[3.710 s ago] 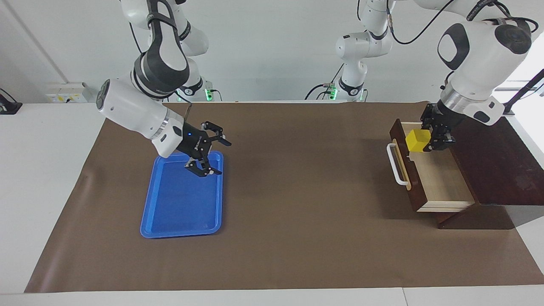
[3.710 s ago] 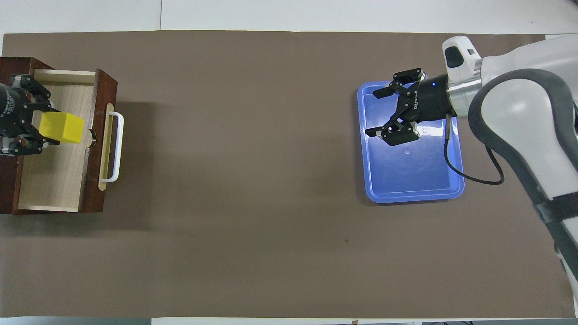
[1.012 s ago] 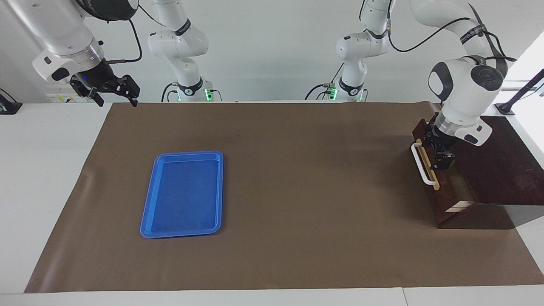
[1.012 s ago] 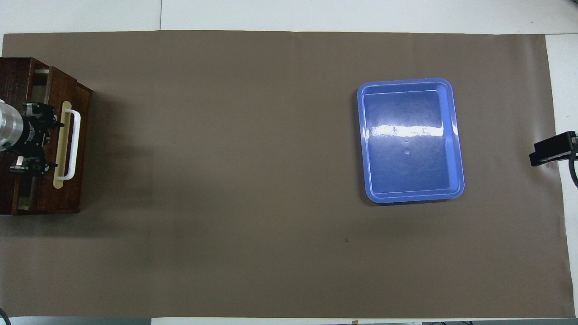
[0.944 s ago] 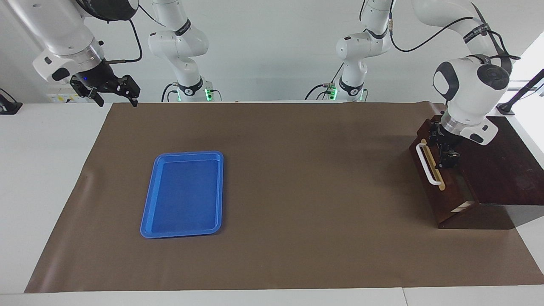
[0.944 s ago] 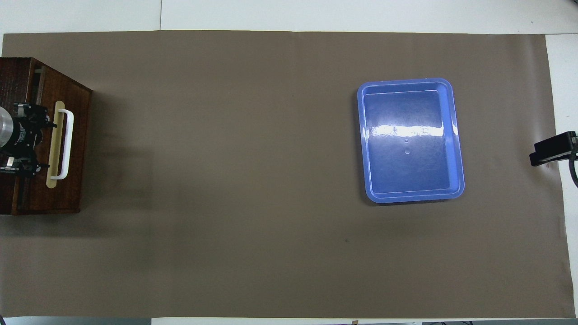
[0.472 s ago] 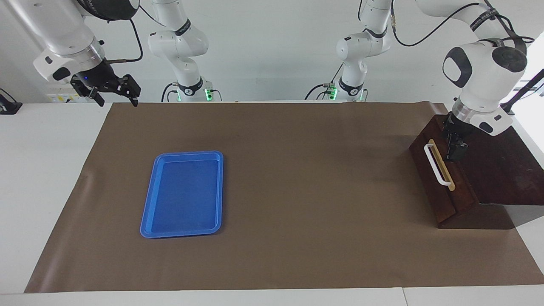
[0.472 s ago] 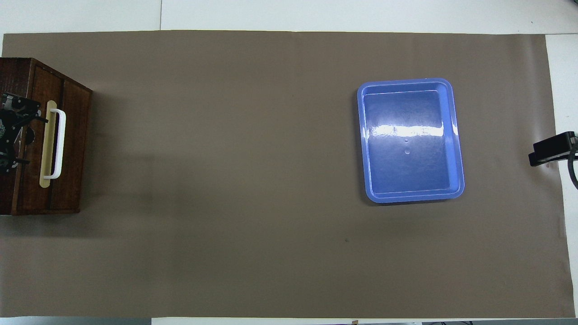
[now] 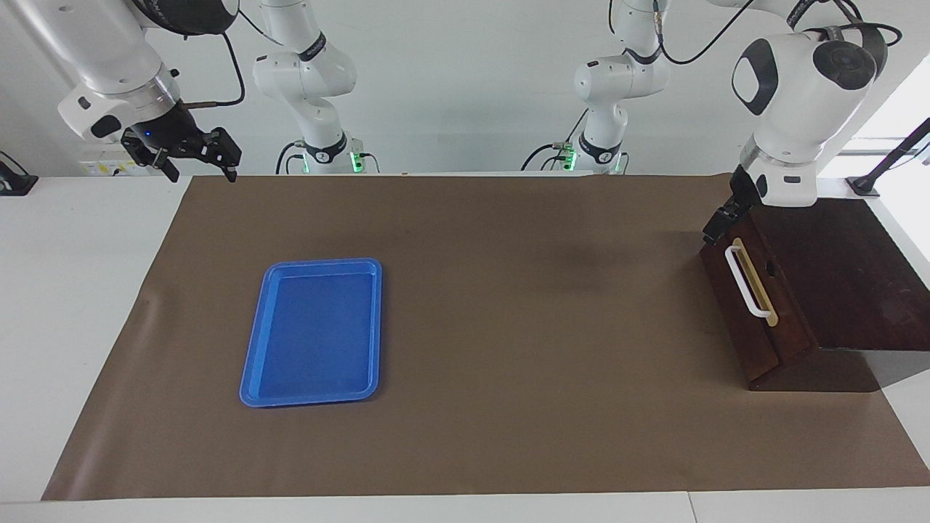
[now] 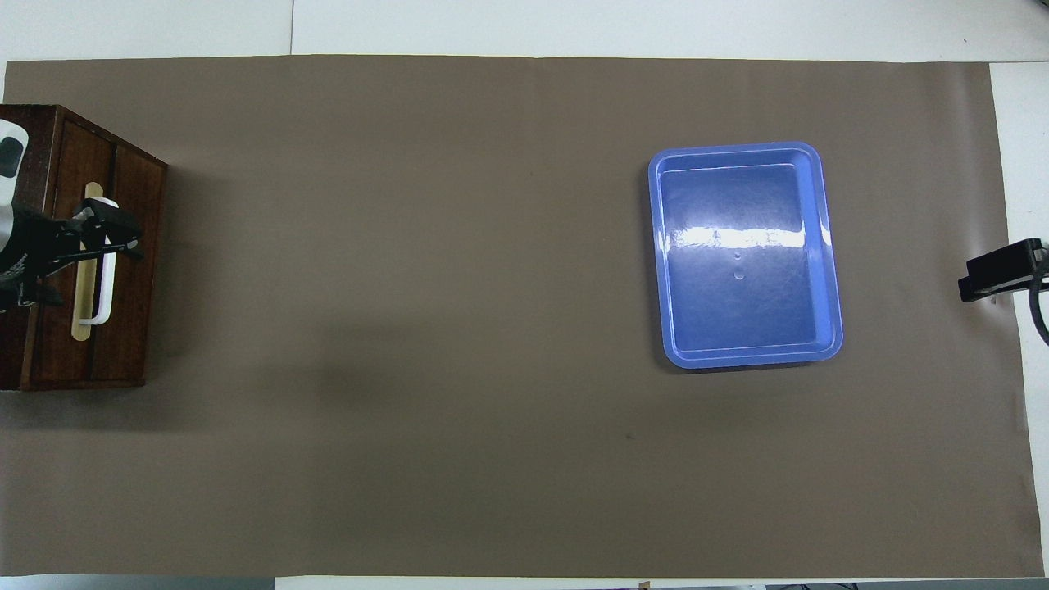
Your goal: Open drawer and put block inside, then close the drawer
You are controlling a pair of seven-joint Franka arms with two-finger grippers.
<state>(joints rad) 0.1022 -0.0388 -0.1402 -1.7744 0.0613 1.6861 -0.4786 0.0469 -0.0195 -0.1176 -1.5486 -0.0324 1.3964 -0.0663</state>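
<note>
Evidently the closing step is done: the drawer (image 9: 752, 290) sits flush in its box at the table's three-o'clock end in the facing view, the block unseen, presumably inside. The left gripper (image 9: 719, 220), jaws open, hovers at the drawer's upper corner and need only withdraw. The right gripper (image 9: 195, 155) waits, jaws spread, above the table's ten-o'clock corner.

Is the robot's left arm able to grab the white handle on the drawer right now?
Probably yes. The left gripper hangs right over the drawer front, close to the white handle, and nothing lies between them. The right gripper waits over the table's other end.
</note>
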